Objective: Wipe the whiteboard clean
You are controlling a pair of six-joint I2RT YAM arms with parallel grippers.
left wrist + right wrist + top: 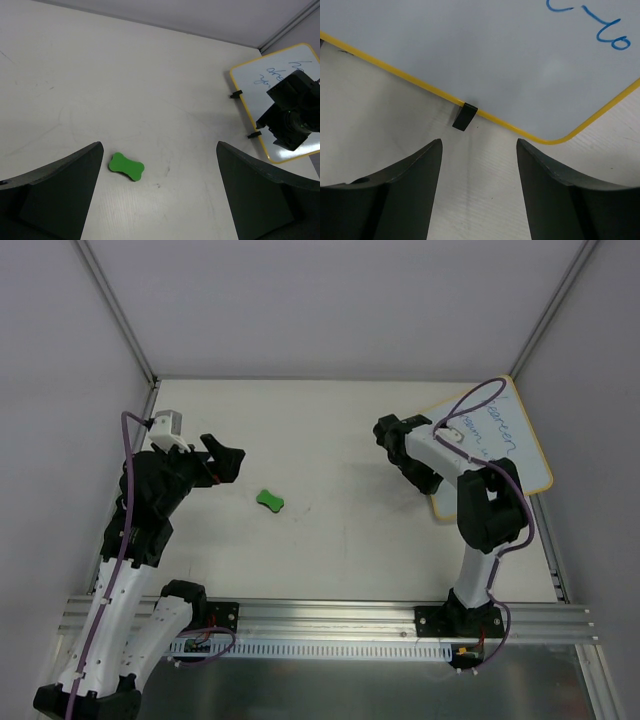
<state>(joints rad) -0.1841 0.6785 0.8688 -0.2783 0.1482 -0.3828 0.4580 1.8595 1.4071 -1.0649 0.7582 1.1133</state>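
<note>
The whiteboard lies flat at the table's right side, with a yellow frame and blue handwriting. It also shows in the left wrist view and the right wrist view. One of its black feet lies just ahead of my right gripper, which is open and empty over bare table by the board's left edge. The green bone-shaped eraser lies mid-table. My left gripper is open and empty, raised up and to the left of the eraser.
The table is white with grey walls at the back and both sides. An aluminium rail runs along the near edge. The right arm reaches over the board's lower part.
</note>
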